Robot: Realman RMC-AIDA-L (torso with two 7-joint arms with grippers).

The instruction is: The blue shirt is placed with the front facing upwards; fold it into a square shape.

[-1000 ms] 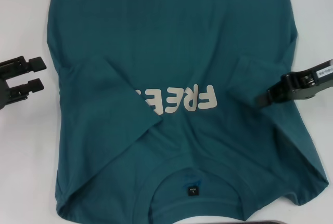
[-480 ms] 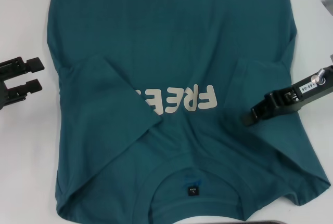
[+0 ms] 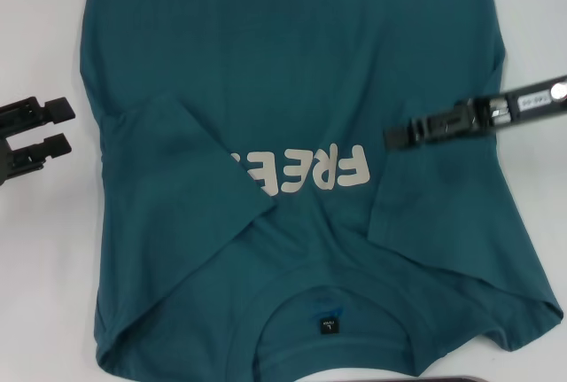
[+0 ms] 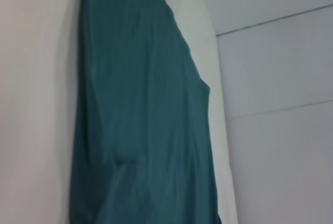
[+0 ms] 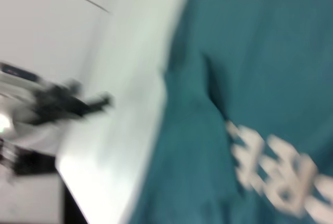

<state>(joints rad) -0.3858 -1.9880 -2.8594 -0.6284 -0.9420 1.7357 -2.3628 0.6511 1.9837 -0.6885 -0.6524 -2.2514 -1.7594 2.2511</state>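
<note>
The blue shirt [image 3: 283, 63] lies front up on the white table, its off-white print [image 3: 301, 169] upside down to me and the black neck label [image 3: 328, 323] nearest me. Its left sleeve [image 3: 186, 160] is folded inward over the end of the print. My right gripper [image 3: 392, 136] reaches in from the right, above the right sleeve flap [image 3: 416, 187], just right of the print. My left gripper [image 3: 64, 126] stands open over bare table left of the shirt. The wrist views show the shirt [image 4: 140, 104] [image 5: 260, 52], the right one also the print [image 5: 276, 172].
The white table [image 3: 44, 249] shows on both sides of the shirt. A dark object [image 3: 461, 378] peeks in at the near edge. The table's edge [image 4: 221, 130] and grey floor appear in the left wrist view. The left gripper [image 5: 99, 102] shows far off in the right wrist view.
My right gripper has swung inward to the left and away from me, over the shirt, and the right sleeve flap has come further in with it. The left arm has stayed put.
</note>
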